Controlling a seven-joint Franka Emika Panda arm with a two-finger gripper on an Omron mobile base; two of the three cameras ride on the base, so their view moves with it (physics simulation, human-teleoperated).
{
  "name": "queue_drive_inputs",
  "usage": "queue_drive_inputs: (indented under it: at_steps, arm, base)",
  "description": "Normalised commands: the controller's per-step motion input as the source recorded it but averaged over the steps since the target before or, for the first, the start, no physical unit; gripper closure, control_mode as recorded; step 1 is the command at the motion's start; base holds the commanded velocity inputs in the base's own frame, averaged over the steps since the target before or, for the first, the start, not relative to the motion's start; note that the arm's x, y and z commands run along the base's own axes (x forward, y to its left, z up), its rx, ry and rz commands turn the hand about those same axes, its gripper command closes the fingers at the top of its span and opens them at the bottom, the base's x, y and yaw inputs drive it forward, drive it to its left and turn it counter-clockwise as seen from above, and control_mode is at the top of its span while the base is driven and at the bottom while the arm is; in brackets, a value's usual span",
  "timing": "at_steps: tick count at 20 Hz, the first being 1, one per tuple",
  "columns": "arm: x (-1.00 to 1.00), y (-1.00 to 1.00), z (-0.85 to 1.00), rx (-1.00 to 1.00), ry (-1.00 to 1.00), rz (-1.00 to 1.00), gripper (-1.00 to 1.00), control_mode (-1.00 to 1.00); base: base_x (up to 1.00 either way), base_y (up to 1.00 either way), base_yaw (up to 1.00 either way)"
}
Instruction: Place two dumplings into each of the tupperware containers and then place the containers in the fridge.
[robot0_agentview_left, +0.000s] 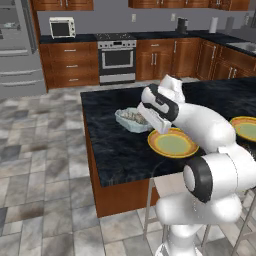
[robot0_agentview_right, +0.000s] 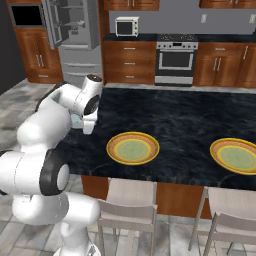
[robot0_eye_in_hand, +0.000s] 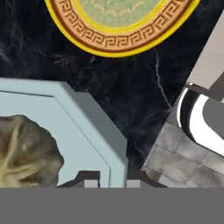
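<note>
On the dark marble worktop (robot0_agentview_left: 115, 150), the jaws are closed on the rim of the tupperware container (robot0_agentview_left: 131, 120), so lift it level to keep the dumpling (robot0_eye_in_hand: 26, 151) inside.

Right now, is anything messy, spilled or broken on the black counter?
Nothing is spilled or broken. The pale-blue container sits flat near the counter's edge with dumplings inside, and the gripper is shut on its rim. Both yellow plates lie flat. One odd thing: the fridge door looks open.
</note>
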Motion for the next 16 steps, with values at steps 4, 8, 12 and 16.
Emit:
queue_drive_inputs:
  at_steps: [4, 8, 12, 16]
  arm:
    - [-0.97, -0.02, 0.37, 0.02, 0.08, -0.64, 1.0, -1.0]
    - [-0.81, -0.16, 0.49, 0.03, 0.12, -0.58, 1.0, -1.0]
    - [-0.32, -0.21, 0.59, 0.03, 0.1, -0.39, 1.0, -1.0]
    - [-0.21, -0.08, 0.49, 0.01, 0.04, -0.15, 1.0, -1.0]
  base:
    - [0.0, 0.0, 0.0]
    - [0.0, 0.0, 0.0]
    - [0.0, 0.0, 0.0]
    - [0.0, 0.0, 0.0]
